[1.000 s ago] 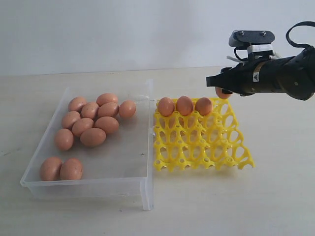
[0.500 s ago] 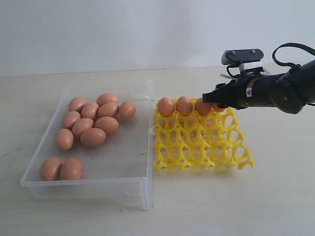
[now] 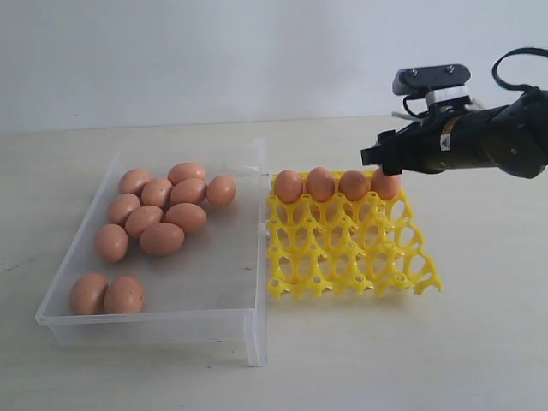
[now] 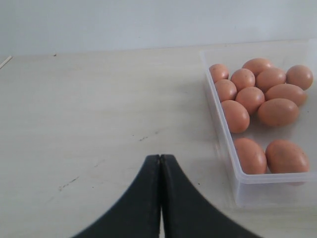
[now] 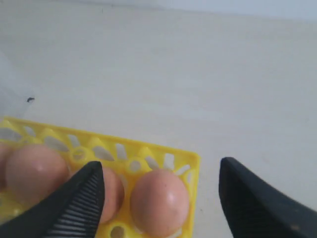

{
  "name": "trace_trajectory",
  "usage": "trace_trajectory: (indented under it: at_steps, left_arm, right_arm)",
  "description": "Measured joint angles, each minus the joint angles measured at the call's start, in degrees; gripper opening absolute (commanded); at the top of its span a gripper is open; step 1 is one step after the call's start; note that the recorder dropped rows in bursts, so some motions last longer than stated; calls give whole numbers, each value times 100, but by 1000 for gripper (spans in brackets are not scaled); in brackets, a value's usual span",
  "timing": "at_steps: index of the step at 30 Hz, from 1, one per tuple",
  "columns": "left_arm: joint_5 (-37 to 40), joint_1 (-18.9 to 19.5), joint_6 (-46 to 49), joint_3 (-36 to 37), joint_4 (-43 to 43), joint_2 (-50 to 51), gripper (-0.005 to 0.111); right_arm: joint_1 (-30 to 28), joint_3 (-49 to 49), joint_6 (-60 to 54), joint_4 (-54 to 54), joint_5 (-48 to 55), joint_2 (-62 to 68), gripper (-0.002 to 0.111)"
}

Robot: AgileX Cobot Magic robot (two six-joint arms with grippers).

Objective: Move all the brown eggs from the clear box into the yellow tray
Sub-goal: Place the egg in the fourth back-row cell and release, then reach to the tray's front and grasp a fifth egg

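**A:** How far along is it?

**B:** About a quarter done, I'd judge. Nearest us, the clear box [image 3: 145, 330] holds two brown eggs [image 3: 106, 294] by its near wall, then a clump of ten further back. That makes twelve, I think, though the clump overlaps and could hide one.

**A:** And the yellow tray [image 3: 351, 257]?

**B:** It sits just beside the box. Its near rows are empty, and only the far row is filled, four eggs side by side.

**A:** The arms?

**B:** The right gripper [image 3: 377, 159] hovers over the end egg [image 5: 159, 201] of that row, fingers [image 5: 79, 198] spread wide and touching nothing. The left gripper [image 4: 160, 166] has its fingers pressed together, empty, over the bare table [image 4: 89, 114] outside the box.
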Motion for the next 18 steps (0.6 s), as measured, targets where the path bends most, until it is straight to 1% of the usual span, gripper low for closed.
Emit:
trace_trajectory:
  at_steps: [2,4,6,8,10,12,15,18]
  left_arm:
    - [0,0,0,0,0,0,0]
    - [0,0,0,0,0,0,0]
    - [0,0,0,0,0,0,0]
    - [0,0,0,0,0,0,0]
    - [0,0,0,0,0,0,0]
    - [0,0,0,0,0,0,0]
    - [0,0,0,0,0,0,0]
    - [0,0,0,0,0,0,0]
  right_arm:
    - [150,0,87,-13,169,-369,62]
    - [424,0,248,-13,362,-712,60]
    - [861,-81,369,39,721,-1003,59]
    - [1367,-253,315,317,1144,-1116,58]
    - [1818,-451,-21,840,1649,-1127,58]
    - [2259,-722,-619,1702,2238,-995,58]
    - [2725,-1231,-1522,3001,3178,-599,58]
    - [3056,-1912,-1979,3894,4021,-83,58]
